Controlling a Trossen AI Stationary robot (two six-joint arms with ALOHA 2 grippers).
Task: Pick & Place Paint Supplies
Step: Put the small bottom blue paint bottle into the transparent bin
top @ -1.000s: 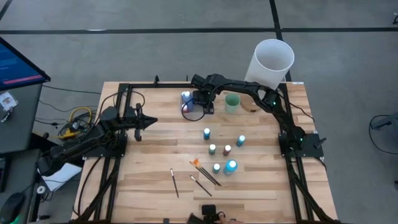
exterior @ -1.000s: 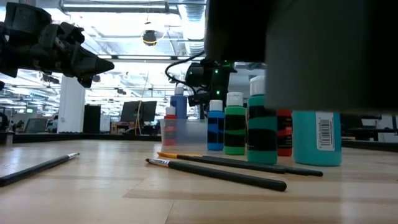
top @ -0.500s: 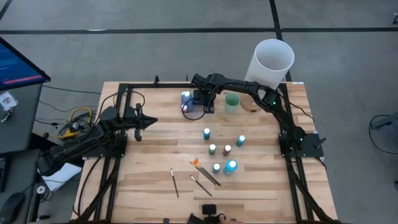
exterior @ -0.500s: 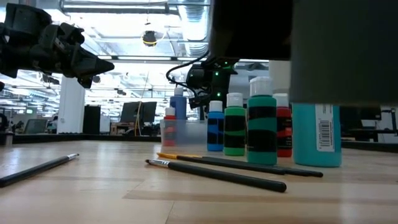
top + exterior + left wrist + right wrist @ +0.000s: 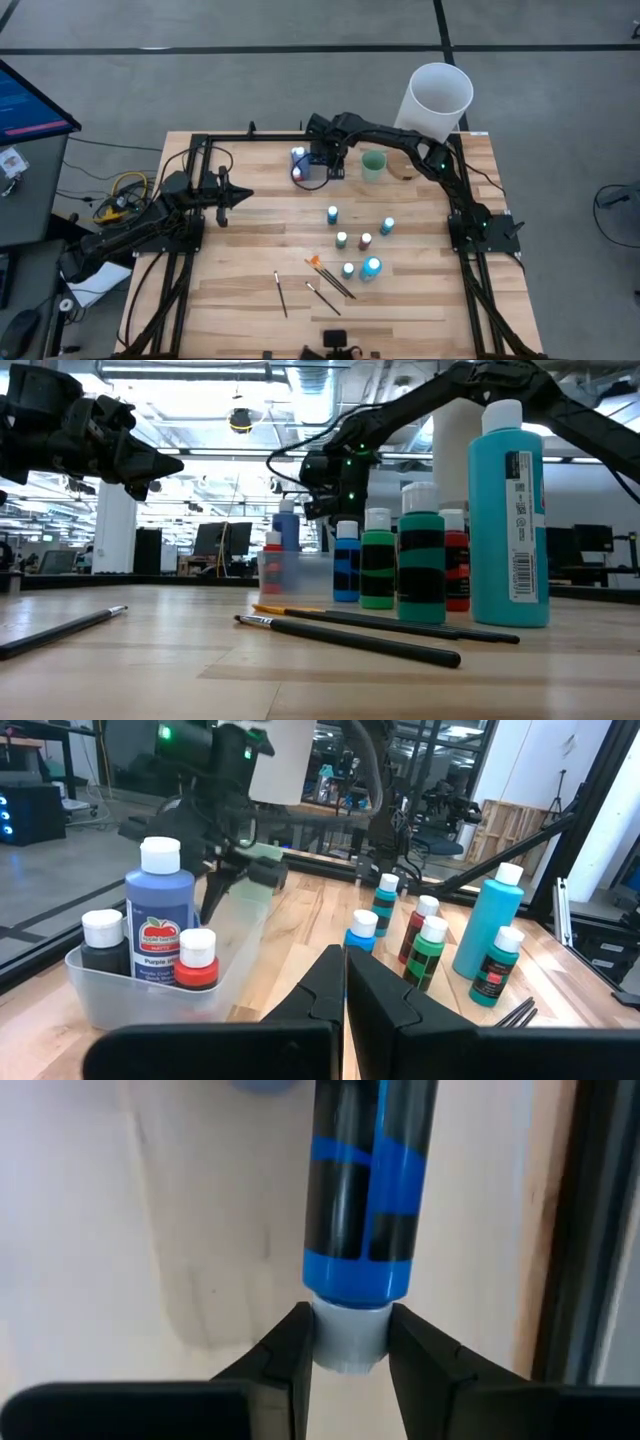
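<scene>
My right gripper (image 5: pixel 326 160) hovers over a clear tub (image 5: pixel 309 172) near the table's far edge, shut on a small blue bottle (image 5: pixel 370 1180) with a black label. The tub (image 5: pixel 150 990) holds a purple bottle (image 5: pixel 160 915), a black one and a red one, standing upright on its floor. Several more paint bottles (image 5: pixel 365 241) stand upright mid-table; in the low view they show as blue, green, red and a tall teal one (image 5: pixel 508 520). Thin brushes (image 5: pixel 330 277) lie flat near the table's near edge, one with an orange head. My left gripper (image 5: pixel 245 193) waits shut over the table's left part. My right gripper pinches the blue bottle's pale cap (image 5: pixel 349 1338) between its two fingers (image 5: pixel 285 1350), one on each side. It comes from above, pointing down, and the bottle slants out sideways from the fingers over the tub. Whether its base touches the tub, I cannot tell.
A pale green cup (image 5: pixel 373 164) stands just right of the tub, and a tall white cylinder (image 5: pixel 436 100) sits at the far right corner. Black frame rails (image 5: pixel 200 150) border the left, right and far sides. Bare wood lies between my left gripper and the bottles.
A large dark shape that filled the upper right of the low view, close to that camera, has moved out of the picture, so the tall teal bottle and my right arm now show.
</scene>
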